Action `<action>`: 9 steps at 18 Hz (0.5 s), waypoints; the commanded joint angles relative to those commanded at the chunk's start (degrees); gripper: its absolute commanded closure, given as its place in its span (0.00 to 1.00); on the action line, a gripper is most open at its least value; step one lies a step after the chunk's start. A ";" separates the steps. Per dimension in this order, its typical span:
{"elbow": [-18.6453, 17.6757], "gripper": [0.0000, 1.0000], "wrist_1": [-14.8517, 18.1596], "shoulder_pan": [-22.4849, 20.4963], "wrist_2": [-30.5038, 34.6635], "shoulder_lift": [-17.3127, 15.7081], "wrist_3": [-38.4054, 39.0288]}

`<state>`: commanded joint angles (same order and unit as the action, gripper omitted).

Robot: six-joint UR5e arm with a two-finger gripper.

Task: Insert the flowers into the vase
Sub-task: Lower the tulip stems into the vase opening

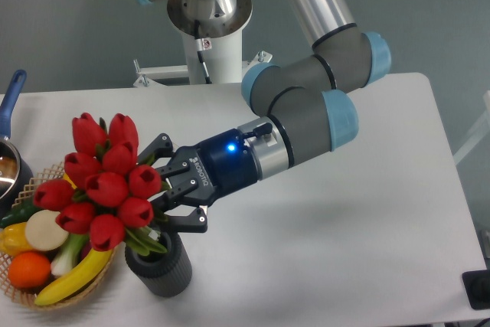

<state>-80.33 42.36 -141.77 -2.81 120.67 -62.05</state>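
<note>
The flowers (107, 181), a tight bunch of red tulip buds, lean up and to the left with their green stems (145, 241) above the mouth of the vase (161, 266). The vase is a dark grey ribbed cup standing at the front left of the table. My gripper (164, 188) reaches in from the right, just beside the bunch and above the vase rim. Its jaws are only partly open, one finger (157, 145) above and one (187, 223) below, and they hold the stems.
A wicker basket (34, 296) with a banana, an orange and other fruit and vegetables stands right against the vase on its left. A blue-handled pot (11, 112) sits at the left edge. The arm's base column (214, 44) stands at the back.
</note>
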 joint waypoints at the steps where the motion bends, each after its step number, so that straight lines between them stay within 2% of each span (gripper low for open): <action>1: 0.00 0.67 0.00 0.00 0.00 0.35 0.00; 9: 0.00 0.67 0.00 0.09 0.09 1.23 0.00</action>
<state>-80.33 42.36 -141.68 -2.72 121.90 -62.05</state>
